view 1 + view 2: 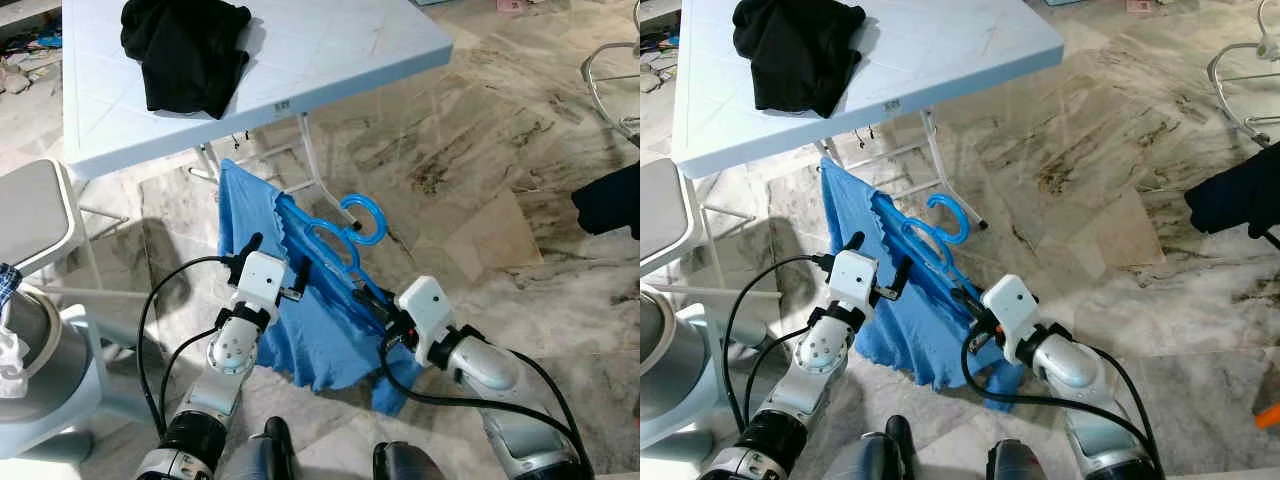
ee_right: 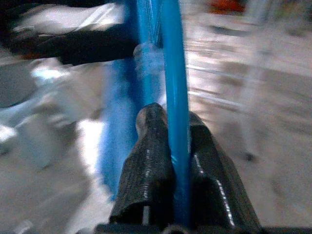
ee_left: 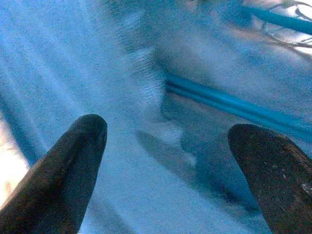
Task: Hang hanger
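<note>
Hanger (image 1: 335, 245) pinched in right hand (image 2: 168, 146), no readable writing.

The hanger (image 1: 340, 245) is bright blue, and the cloth (image 1: 310, 320) on it is a slightly deeper, plain blue with no pattern. The table (image 1: 330, 50) is pale blue-white. The garment (image 1: 185, 50) on it is plain black. The floor (image 1: 480, 170) is beige marble with brown and grey veins. Both arms are silver with white wrist blocks and black cables. The right claw (image 2: 170, 141) has black, finely ribbed fingers (image 2: 146, 161).
</note>
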{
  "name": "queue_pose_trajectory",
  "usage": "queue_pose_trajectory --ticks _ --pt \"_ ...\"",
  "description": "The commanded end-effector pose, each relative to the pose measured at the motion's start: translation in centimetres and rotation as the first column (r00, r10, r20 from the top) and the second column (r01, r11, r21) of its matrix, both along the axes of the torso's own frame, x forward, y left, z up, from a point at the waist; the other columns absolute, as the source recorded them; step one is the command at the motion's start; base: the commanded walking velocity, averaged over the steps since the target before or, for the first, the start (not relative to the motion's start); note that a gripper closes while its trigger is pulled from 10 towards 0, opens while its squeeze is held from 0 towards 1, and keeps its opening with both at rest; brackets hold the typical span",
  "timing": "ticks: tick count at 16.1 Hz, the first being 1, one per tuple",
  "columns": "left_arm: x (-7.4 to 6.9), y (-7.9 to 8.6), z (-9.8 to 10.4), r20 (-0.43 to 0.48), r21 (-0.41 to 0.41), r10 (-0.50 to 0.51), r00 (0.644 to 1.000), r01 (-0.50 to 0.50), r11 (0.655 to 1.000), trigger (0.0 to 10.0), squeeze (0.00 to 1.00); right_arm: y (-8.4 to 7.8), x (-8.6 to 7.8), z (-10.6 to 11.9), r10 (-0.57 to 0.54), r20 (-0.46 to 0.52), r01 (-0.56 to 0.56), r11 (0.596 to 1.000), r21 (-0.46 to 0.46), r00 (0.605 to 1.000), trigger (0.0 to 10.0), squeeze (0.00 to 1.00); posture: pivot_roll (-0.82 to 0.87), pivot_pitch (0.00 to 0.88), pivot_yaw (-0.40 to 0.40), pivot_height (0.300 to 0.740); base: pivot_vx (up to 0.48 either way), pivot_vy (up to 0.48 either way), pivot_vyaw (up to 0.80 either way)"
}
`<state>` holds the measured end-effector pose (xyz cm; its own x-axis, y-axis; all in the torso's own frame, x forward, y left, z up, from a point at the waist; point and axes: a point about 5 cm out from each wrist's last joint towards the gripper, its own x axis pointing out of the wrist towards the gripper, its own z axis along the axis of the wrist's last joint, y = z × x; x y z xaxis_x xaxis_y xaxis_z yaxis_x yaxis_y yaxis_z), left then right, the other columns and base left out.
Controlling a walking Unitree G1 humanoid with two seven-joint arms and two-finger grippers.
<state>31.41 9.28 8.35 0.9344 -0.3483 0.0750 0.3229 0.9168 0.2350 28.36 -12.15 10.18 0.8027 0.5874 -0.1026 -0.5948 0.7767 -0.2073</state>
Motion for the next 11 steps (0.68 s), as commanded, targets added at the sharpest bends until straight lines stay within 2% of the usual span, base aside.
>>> queue_pose_trajectory --ticks 1,2,3,4,6,8,9,11 --pt "-1.2 -1.6 -3.0 -0.172 0.095 -0.102 0.980 0.120 0.988 10.0 0.00 -0.2 2.1 2.4 -0.183 0.108 0.176 0.982 0.076 0.977 10.0 0.00 -0.25 0.249 0.060 0.740 0.000 0.000 0.00" --pt "-1.5 -1.4 -4.0 -0.218 0.158 -0.101 0.971 0.137 0.978 10.0 0.00 -0.5 2.5 2.8 -0.215 0.140 0.208 0.976 0.058 0.967 10.0 0.00 -0.25 0.252 0.064 0.740 0.000 0.000 0.00" --pt "-1.6 -1.0 -4.4 -0.226 0.191 -0.079 0.971 0.124 0.974 10.0 0.00 -0.8 2.6 2.7 -0.224 0.141 0.219 0.975 0.047 0.964 10.0 0.00 -0.24 0.255 0.066 0.740 0.000 0.000 0.00" --pt "-1.5 -0.4 -4.8 -0.233 0.204 -0.023 0.972 0.072 0.976 10.0 0.00 -1.1 2.6 2.5 -0.232 0.125 0.226 0.972 0.061 0.965 10.0 0.00 -0.24 0.260 0.069 0.740 0.000 0.000 0.00" --pt "-1.2 -0.3 -3.6 -0.173 0.154 -0.031 0.984 0.058 0.986 10.0 0.00 -1.1 2.5 2.3 -0.236 0.117 0.231 0.971 0.059 0.965 10.0 0.00 -0.24 0.262 0.064 0.740 0.000 0.000 0.00" --pt "-0.6 0.1 -2.0 -0.081 0.141 -0.022 0.996 0.034 0.990 10.0 0.00 -0.9 2.8 0.9 -0.264 0.076 0.262 0.965 0.033 0.962 10.0 0.00 -0.21 0.248 0.056 0.740 0.000 0.000 0.00" --pt "0.0 0.6 -0.6 -0.025 0.109 0.000 1.000 0.003 0.994 10.0 0.00 -0.1 2.7 0.4 -0.233 0.057 0.232 0.972 0.026 0.971 10.0 0.00 -0.18 0.225 0.048 0.740 0.000 0.000 0.00" --pt "0.7 0.8 1.5 0.050 0.047 0.044 0.998 -0.046 0.998 10.0 0.00 0.8 2.3 0.0 -0.138 0.023 0.138 0.990 0.004 0.990 10.0 0.00 -0.15 0.238 0.057 0.740 0.000 0.000 0.00"
